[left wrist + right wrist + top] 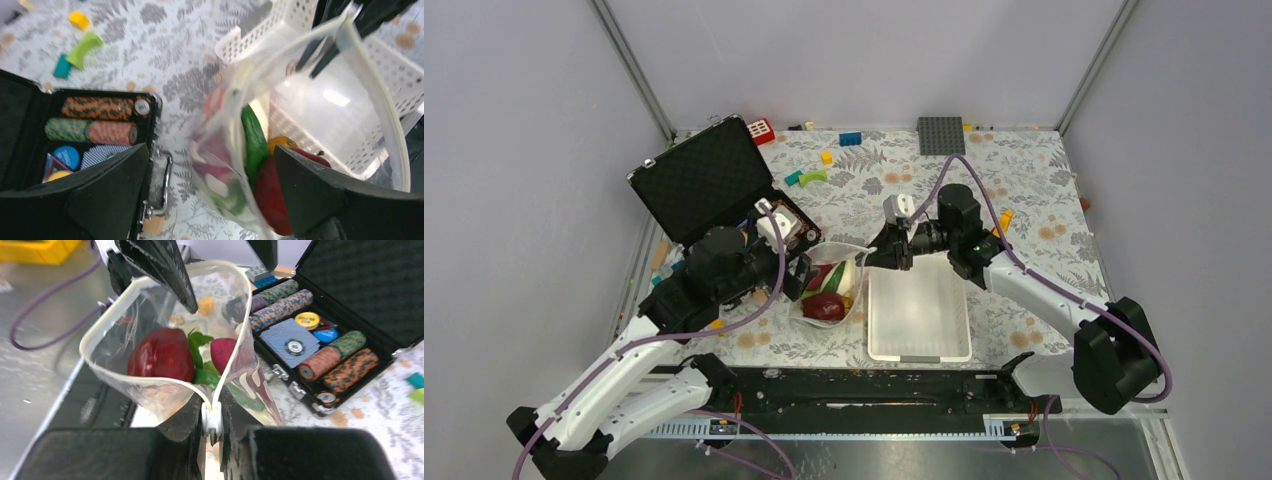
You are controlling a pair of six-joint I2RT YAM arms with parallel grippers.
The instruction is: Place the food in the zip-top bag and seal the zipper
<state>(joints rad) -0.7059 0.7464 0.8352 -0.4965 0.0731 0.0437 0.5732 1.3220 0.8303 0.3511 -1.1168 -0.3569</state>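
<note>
Beside the white basket (919, 320), the right gripper (212, 415) clamps the zipper (150, 381) end, probably its slider; the left gripper (210, 150) gapes. Slide steadily, keeping food (161, 355) below the mouth.

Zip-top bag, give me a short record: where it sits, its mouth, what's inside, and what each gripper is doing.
position: zip-top bag held up between the open black case and the white basket
mouth: open in a wide loop; zipper not pressed together
contents seen: dark-red bulb, long green pepper, other pieces hard to tell apart
right gripper: shut on the zipper's end
left gripper: open, fingers on either side of the bag's rim, not gripping it
</note>
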